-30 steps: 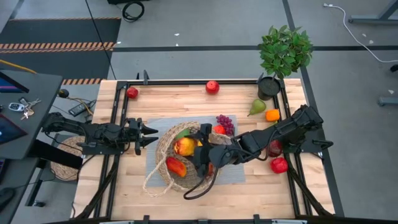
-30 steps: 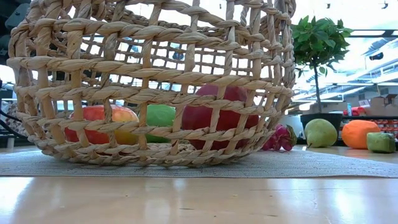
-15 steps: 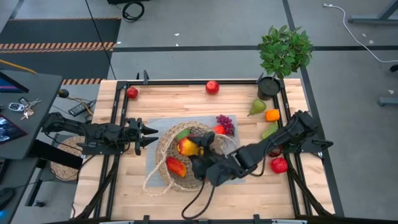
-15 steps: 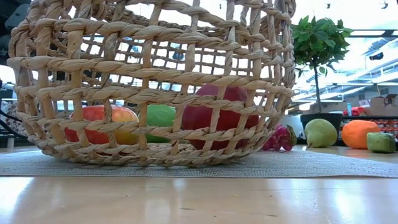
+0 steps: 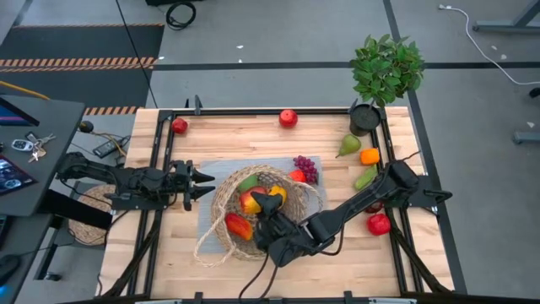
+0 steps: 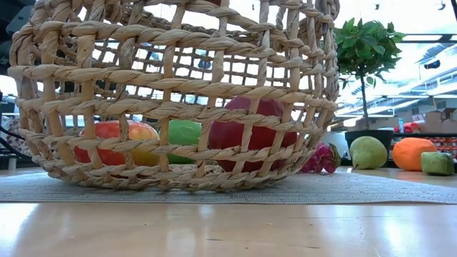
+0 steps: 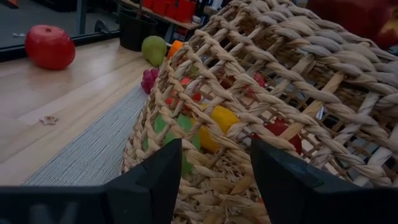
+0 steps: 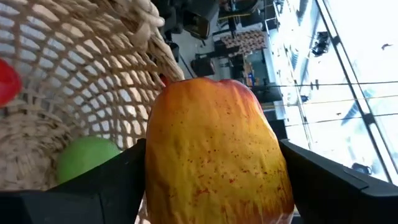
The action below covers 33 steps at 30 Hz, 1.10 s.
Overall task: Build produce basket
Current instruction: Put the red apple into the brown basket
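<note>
Basket (image 5: 253, 215) sits on a grey mat (image 5: 211, 181) mid-counter (image 5: 253, 139), several fruits inside. Right claw (image 5: 268, 203) is over the basket, clamped on a red-yellow mango (image 8: 214, 155) held between its fingers. Left claw (image 5: 207, 183) rests just beside the basket's left rim, fingers apart, empty. Loose on the counter: grapes (image 5: 305, 166), pear (image 5: 348, 145), orange (image 5: 369, 156), apples (image 5: 288, 118) along the far edge.
</note>
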Motion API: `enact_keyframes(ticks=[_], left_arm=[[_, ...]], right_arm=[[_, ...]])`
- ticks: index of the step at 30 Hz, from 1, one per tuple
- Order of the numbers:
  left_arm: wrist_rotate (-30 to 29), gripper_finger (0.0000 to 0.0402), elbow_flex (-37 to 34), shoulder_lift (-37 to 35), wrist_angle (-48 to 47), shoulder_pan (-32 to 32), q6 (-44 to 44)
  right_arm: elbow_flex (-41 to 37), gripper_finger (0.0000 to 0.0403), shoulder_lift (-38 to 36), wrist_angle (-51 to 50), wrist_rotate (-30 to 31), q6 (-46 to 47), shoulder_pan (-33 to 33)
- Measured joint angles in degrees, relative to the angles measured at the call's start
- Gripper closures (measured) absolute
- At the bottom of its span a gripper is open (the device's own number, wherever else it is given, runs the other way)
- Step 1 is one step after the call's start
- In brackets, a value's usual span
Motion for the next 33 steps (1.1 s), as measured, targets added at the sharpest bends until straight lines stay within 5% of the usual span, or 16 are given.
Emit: enact_keyframes(ticks=[13,33], left_arm=[[-0.01,0.0206,0.00,0.00,0.04,0.00,-0.01],[-0.01,0.0208,0.00,0.00,0.05,0.00,0.00]], right_arm=[[0.00,0.0064,1.37,1.05,4.10,-1.00,-0.02],[0.02,0.0064,-0.68,-1.89,-17.39,24.32,-4.67]])
